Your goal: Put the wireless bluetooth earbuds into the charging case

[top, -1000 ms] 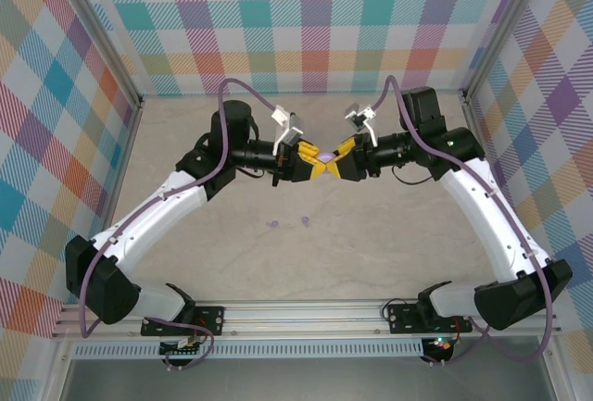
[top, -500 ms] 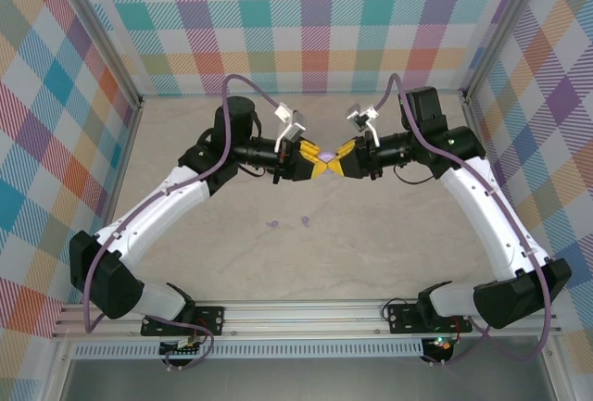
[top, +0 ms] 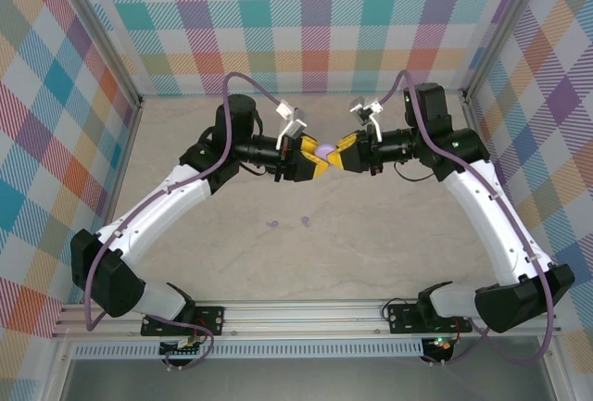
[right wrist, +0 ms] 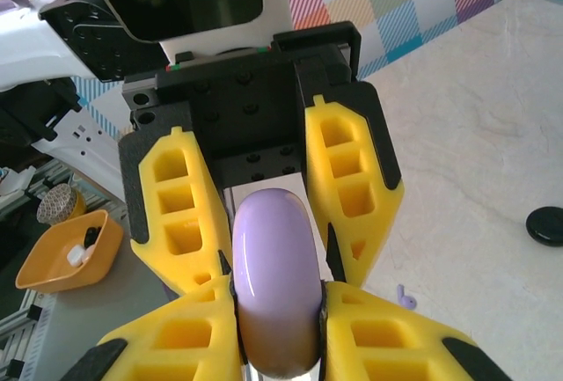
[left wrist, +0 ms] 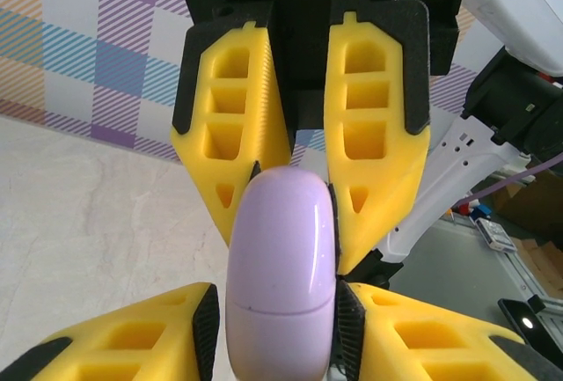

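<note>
**Top external view.** The left gripper (top: 310, 162) and right gripper (top: 341, 154) met tip to tip above the middle of the table (top: 389, 244), with the lilac charging case (top: 326, 153) held between them, clear of the surface. Two lilac earbuds (top: 273, 223) lay on the table nearer the bases, well apart from the case, and neither was seated in it.

**Left wrist view.** The left gripper (left wrist: 280, 328) was open around the lower part of the charging case (left wrist: 281, 258). The right gripper (left wrist: 295, 214) pinched the upper part. The case seam appeared closed.

**Right wrist view.** The right gripper (right wrist: 277, 328) gripped the near end of the case (right wrist: 274, 284), and the left gripper (right wrist: 277, 245) was open around the far end. One of the lilac earbuds (right wrist: 405, 295) lay on the table below, and a black round case (right wrist: 550, 225) lay off to the right.

**Risk assessment.** The case is smooth and rounded. If the arms pull or twist unevenly, it could probably squirt from one grip and drop. Overtight clamping across the seam could keep the lid from opening.
</note>
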You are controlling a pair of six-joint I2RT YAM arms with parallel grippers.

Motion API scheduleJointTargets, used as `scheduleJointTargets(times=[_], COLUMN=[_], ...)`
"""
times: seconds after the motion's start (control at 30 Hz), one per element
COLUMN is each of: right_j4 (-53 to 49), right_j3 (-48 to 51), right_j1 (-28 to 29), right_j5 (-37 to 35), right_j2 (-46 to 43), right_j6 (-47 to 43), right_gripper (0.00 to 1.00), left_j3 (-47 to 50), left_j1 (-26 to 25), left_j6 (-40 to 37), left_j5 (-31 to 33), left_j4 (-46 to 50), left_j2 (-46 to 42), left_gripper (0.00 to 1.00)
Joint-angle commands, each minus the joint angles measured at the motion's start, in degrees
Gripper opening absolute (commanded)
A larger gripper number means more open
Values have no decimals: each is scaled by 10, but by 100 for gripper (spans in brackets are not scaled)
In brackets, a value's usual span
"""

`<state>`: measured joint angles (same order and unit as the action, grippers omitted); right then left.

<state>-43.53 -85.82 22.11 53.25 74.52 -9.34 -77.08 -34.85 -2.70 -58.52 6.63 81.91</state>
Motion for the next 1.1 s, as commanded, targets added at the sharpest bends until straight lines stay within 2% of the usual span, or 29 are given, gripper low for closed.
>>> scheduleJointTargets(times=[0.0, 0.17, 0.37, 0.63, 0.83, 1.07], right_j4=[18, 7, -9, -34, -54, -66], right_j3=[4, 7, 6, -2, -11, -15], right_j1=[-3, -3, -3, -3, -3, -2], right_j5=[28, 32, 44, 53, 63, 49], right_j2=[-9, -7, -5, 8, 18, 22], right_j6=[6, -1, -11, -24, -36, -41], right_gripper=[19, 20, 20, 21, 22, 23], left_j3=[-8, -7, -7, -5, -5, -4], left_j1=[-7, -7, -7, -7, -7, -7], left_j6=[10, 13, 19, 24, 24, 21], left_j5=[-11, -11, -15, -20, -28, -28], left_j4=[-33, -37, -47, -53, -55, -57], left_j2=[0, -2, -2, -2, -2, -1], left_gripper=[40, 38, 30, 33, 31, 16])
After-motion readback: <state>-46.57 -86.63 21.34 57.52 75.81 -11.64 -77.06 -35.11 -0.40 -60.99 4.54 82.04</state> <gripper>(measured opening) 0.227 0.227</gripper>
